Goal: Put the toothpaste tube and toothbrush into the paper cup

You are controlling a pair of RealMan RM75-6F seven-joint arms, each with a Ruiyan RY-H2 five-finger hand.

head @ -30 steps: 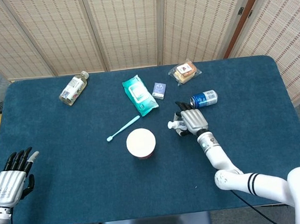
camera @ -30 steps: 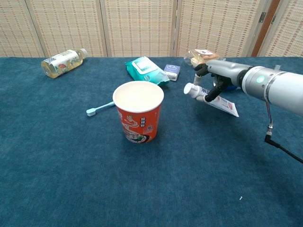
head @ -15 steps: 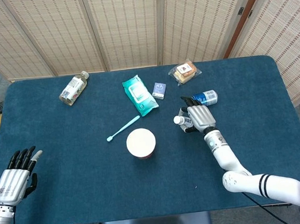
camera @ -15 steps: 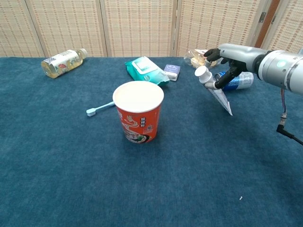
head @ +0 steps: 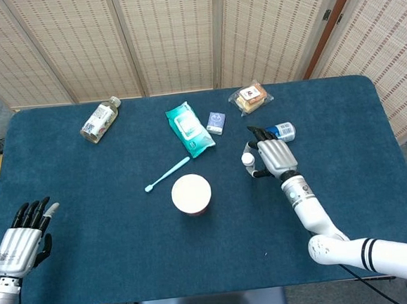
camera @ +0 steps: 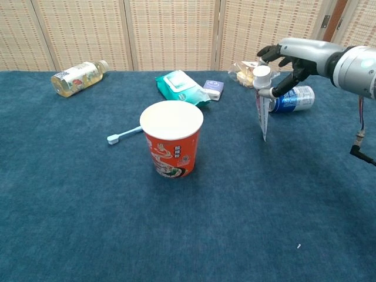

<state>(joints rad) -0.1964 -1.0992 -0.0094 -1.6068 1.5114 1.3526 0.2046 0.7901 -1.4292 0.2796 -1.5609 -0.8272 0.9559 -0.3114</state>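
Observation:
My right hand (camera: 292, 56) (head: 273, 155) holds the white toothpaste tube (camera: 262, 104) near its cap, lifted above the table. The tube hangs nearly upright, cap up; in the head view only its cap (head: 247, 160) shows beside the fingers. It is to the right of the red paper cup (camera: 172, 140) (head: 191, 194), which stands upright and empty. The light blue toothbrush (head: 167, 174) (camera: 124, 135) lies flat on the table just left of and behind the cup. My left hand (head: 25, 236) hovers at the near left table edge, fingers apart, holding nothing.
On the blue table (head: 92, 175) lie a juice bottle (head: 100, 119), a teal wipes pack (head: 188, 128), a small blue box (head: 216, 122), a wrapped sandwich (head: 251, 97) and a blue can (camera: 294, 98) just behind my right hand.
My right hand has lifted the toothpaste tube off the table and turned it from lying slanted to hanging nearly upright, moving slightly right and up. The left hand barely shifted.

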